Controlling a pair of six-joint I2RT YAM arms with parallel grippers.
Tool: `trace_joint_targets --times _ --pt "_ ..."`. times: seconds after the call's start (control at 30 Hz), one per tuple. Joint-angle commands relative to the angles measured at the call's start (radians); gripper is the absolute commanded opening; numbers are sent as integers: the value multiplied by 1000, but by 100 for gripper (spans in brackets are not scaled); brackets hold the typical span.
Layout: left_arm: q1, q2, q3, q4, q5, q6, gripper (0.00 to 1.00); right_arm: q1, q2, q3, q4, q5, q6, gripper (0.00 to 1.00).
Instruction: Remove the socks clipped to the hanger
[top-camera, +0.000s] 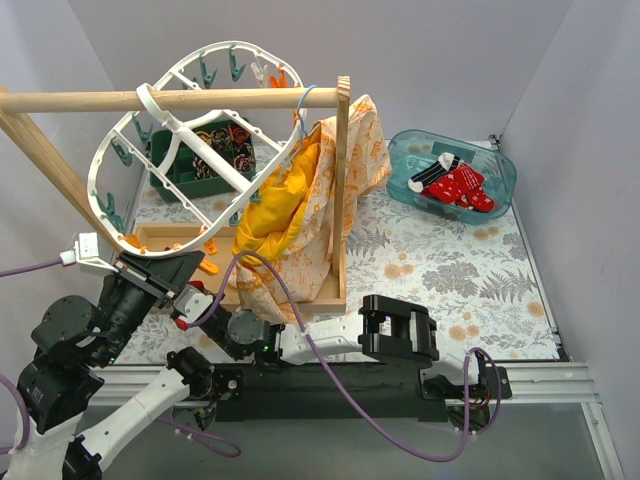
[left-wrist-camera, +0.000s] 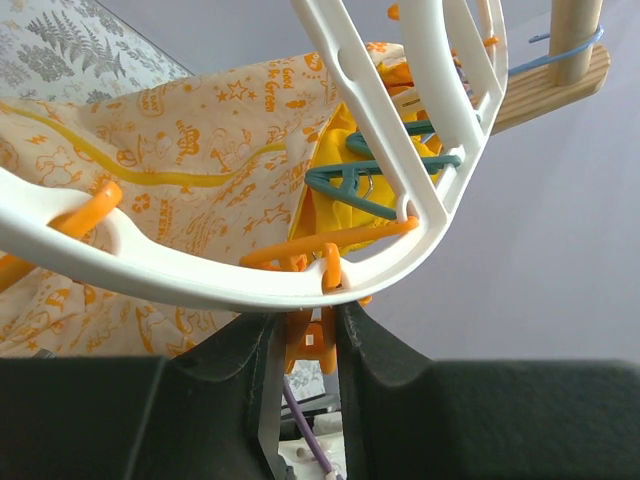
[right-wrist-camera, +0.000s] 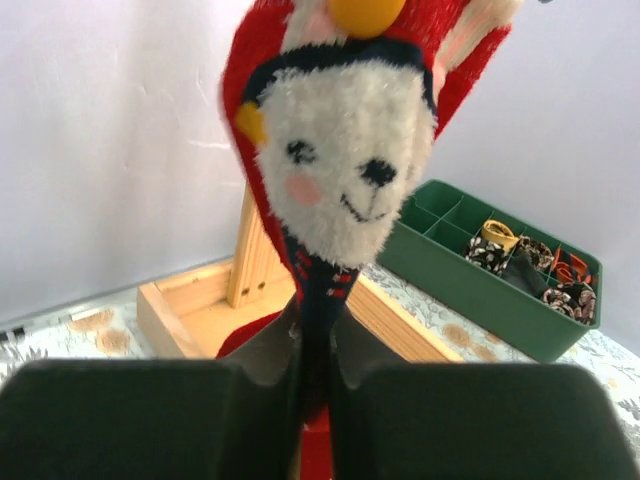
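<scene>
**Top external view.** The hanger (top-camera: 190, 130) hangs tilted from a wooden rod (top-camera: 200, 98) at upper left, with teal and orange pegs along its rim. The left arm (top-camera: 120, 310) reaches up to its lower rim. The right arm (top-camera: 320, 340) stretches leftward along the near edge to a spot just beside it. A yellow garment (top-camera: 275, 205) and a pale orange-printed cloth (top-camera: 350, 150) hang right of the hanger. A green tray (top-camera: 165, 170) sits on the floral surface (top-camera: 450, 270) behind it. At upper right a teal basket (top-camera: 500, 165) holds loose socks (top-camera: 455, 183), most of them red and one black-and-white.

**Left wrist view.** The hanger's white rim crosses the frame. Below it the left fingers (left-wrist-camera: 220, 380) are nearly closed, pinching an orange peg (left-wrist-camera: 310, 338) from both sides.

**Right wrist view.** The right fingers (right-wrist-camera: 250, 400) are closed on the dark lower part of a bear-faced sock (right-wrist-camera: 345, 150). This sock is red with a white furry face, and it hangs upright with its top out of frame. The green tray lies behind it to the right.
</scene>
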Motion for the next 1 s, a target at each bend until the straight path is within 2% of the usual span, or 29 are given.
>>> trace_joint_targets --times 0.0,0.03,0.1,0.13,0.17,0.27,0.33,0.4,0.47,0.6,0.7,0.87,0.97 --pt "-3 9 8 -15 21 49 9 -3 -122 -110 66 -21 45 8" --pt "-3 8 6 -25 28 62 24 -3 -141 -135 60 -32 54 4" --pt "-3 6 11 -36 35 85 36 -3 -194 -199 35 -58 86 1" --pt "-3 9 29 -53 40 123 55 -3 -210 -214 20 -66 96 1" --pt "-3 17 43 -67 66 144 61 -3 -224 -230 -18 -75 118 1" --pt "-3 63 98 -160 77 189 66 -3 -271 -280 -60 -130 154 1" --pt "-3 64 113 -192 84 218 67 -3 -297 -303 -73 -163 178 1" --pt "-3 41 129 -185 104 240 62 -3 -324 -319 -92 -195 189 1" --pt "-3 28 150 -183 113 269 61 -4 -339 -336 -107 -210 201 1" --pt "-3 21 201 -225 123 307 48 -12 -391 -360 -156 -276 234 1" --pt "-3 21 231 -277 115 318 44 -24 -439 -392 -185 -330 270 1" --pt "-3 12 271 -355 -14 258 32 -41 -514 -437 -213 -397 309 1" --pt "-3 14 271 -387 -81 205 30 -43 -538 -440 -238 -443 315 1"
